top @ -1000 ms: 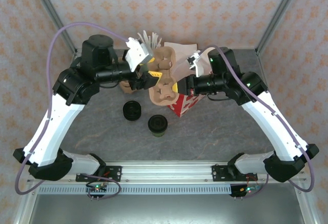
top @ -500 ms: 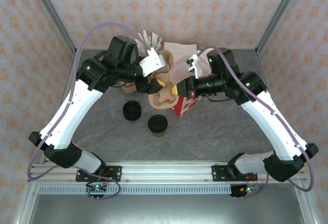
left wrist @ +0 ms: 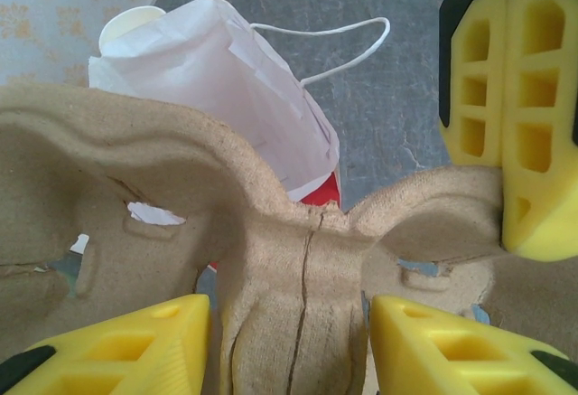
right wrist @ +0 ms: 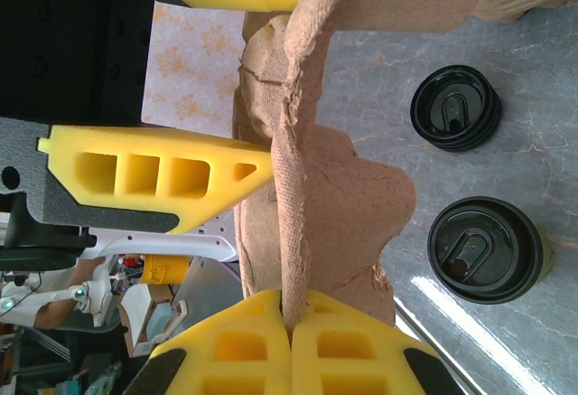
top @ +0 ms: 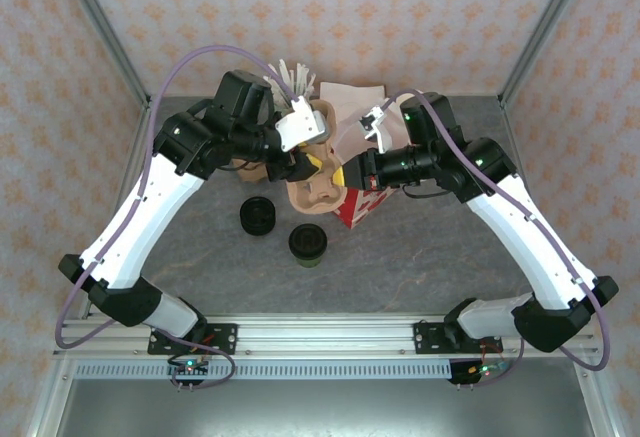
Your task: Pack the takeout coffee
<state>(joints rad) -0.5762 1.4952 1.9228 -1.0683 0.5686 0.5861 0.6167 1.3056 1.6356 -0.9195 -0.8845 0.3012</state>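
Right fingers point(right wrist: 348, 350) are clamped flat together on a thin edge of the pulp carrier point(top: 318, 172), holding it up off the counter point(top: 450, 257) close by the white paper bag point(left wrist: 226, 79). Left fingers point(left wrist: 117, 345) straddle the carrier's middle rib, one on either side and very close to it. Whether they pinch it or merely flank it I cannot tell from the wrist view. The takeout coffee point(top: 308, 244) stands lidded on the counter, on the arms' side of the bag and well apart from both sets of fingers, with the loose black lids point(top: 258, 217) near it. To my eye the job now is passing or turning the carrier so its wells face up. Doing that well means the left pair closing squarely on the rib, which shows a crack, before the right pair lets go, since pressed pulp tears if twisted between two grips. Level it, set it down, and only then go for the cup, taking it by the wall below the lid.
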